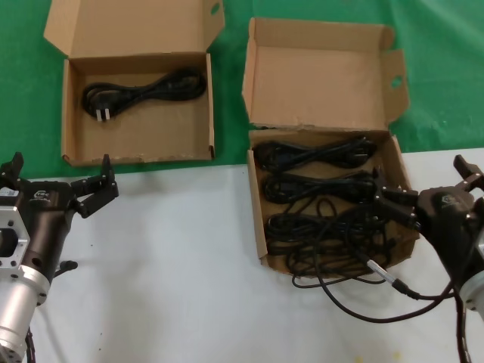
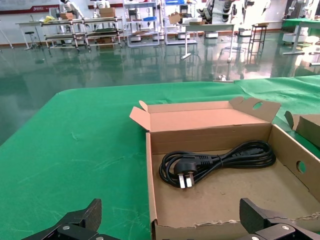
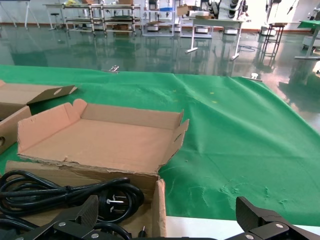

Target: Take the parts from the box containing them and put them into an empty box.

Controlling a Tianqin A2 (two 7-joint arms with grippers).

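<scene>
The winged-lid box [image 1: 259, 219] on the right holds several black power cords [image 1: 318, 181]; one cord [image 1: 355, 296] hangs over its front wall onto the white table. The flat-lid box [image 1: 136, 128] on the left holds one looped cord [image 1: 144, 89], with its plug pins showing in the left wrist view [image 2: 215, 162]. My right gripper [image 1: 427, 183] is open at the winged box's right wall; in the right wrist view [image 3: 167, 207] one finger is over the cords [image 3: 65, 192] and the other is outside. My left gripper [image 1: 59, 172] is open and empty just before the flat-lid box's front left corner [image 2: 171, 212].
The right box straddles the edge between the green cloth [image 1: 23, 113] at the back and the white surface [image 1: 174, 265] in front; the left box is on the green. Their open lids [image 1: 318, 72] lean back. A gap of green separates the two boxes.
</scene>
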